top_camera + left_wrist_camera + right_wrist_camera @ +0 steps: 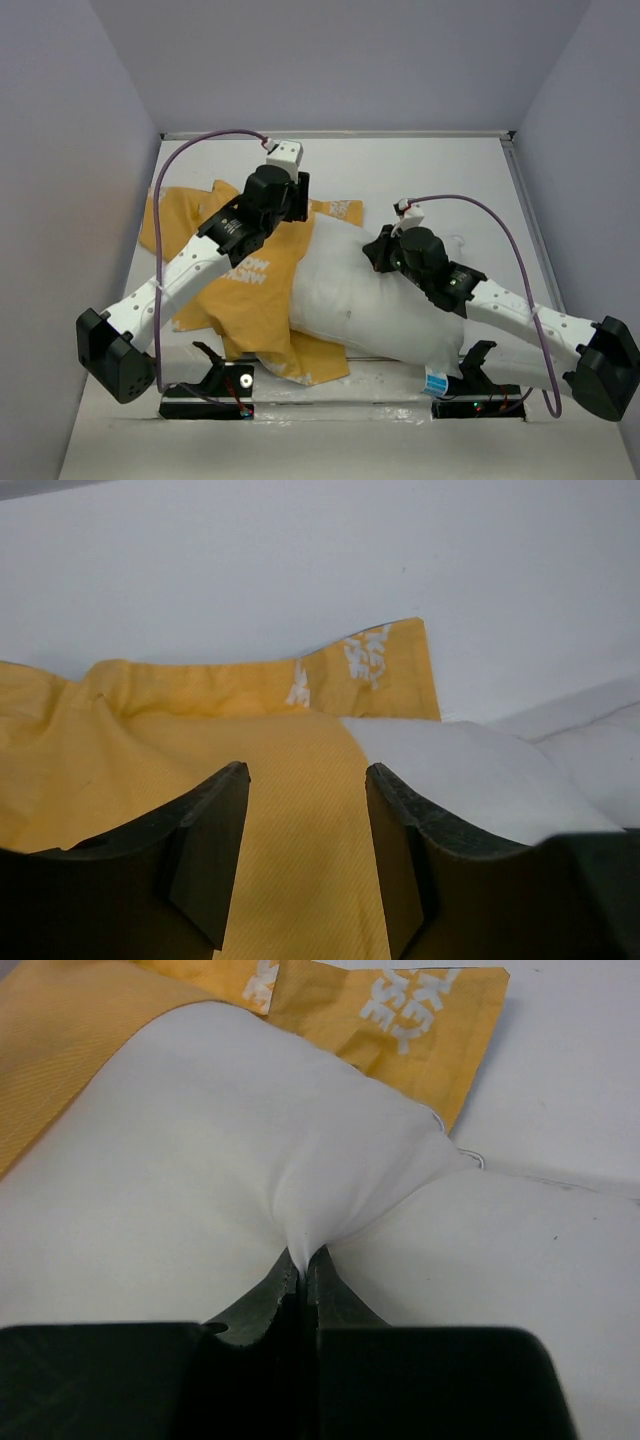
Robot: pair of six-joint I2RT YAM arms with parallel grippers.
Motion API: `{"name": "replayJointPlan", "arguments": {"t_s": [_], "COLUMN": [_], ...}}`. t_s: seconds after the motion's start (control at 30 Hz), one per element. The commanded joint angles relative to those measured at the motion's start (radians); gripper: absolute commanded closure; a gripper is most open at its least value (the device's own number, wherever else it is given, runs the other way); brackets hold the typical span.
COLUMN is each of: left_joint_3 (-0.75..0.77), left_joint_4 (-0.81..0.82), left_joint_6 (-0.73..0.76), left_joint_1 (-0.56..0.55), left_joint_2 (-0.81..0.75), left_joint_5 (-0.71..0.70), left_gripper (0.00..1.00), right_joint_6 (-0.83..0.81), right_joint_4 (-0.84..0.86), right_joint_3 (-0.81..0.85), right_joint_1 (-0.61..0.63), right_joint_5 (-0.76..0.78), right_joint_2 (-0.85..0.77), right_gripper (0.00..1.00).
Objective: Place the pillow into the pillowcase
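In the middle of the top view, the pillow (370, 300) lies on the table (450, 170). Its left end seems tucked a little way into the pillowcase (240, 290). In the left wrist view, the left gripper (307, 775) is partly open over the yellow cloth and holds nothing, maybe ready to grab it. In the right wrist view, the right gripper (303, 1260) pinches a fold of pillow tight, likely to push it in.
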Motion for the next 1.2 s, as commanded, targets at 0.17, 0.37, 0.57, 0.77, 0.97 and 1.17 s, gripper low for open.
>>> {"name": "replayJointPlan", "arguments": {"t_s": [0.17,0.37,0.57,0.77,0.97,1.17], "left_joint_3": [-0.098,-0.036,0.047,0.508,0.628,0.15], "left_joint_4": [-0.02,-0.011,0.154,0.191,0.17,0.415], "left_joint_6": [0.024,0.054,0.021,0.051,0.045,-0.102], "left_joint_1": [-0.013,-0.014,-0.025,-0.143,-0.241,-0.24], "left_joint_2": [0.045,0.165,0.18,0.399,0.463,0.214], "left_joint_5": [0.185,0.141,0.099,0.262,0.423,0.418], "left_gripper": [0.32,0.56,1.0,1.0,1.0,1.0], "right_joint_6": [-0.019,-0.029,-0.058,-0.096,-0.017,0.033], "right_joint_4": [0.067,0.074,0.116,0.151,0.206,0.546], "right_joint_3": [0.01,0.004,0.006,0.095,0.035,-0.005], "right_joint_1": [-0.004,-0.004,-0.004,-0.004,0.006,-0.034], "right_joint_5": [0.055,0.045,0.092,0.169,0.241,0.255], "right_joint_2": [0.013,-0.006,-0.01,0.008,-0.03,0.045], "right_gripper": [1.0,1.0,1.0,1.0,1.0,1.0]}}
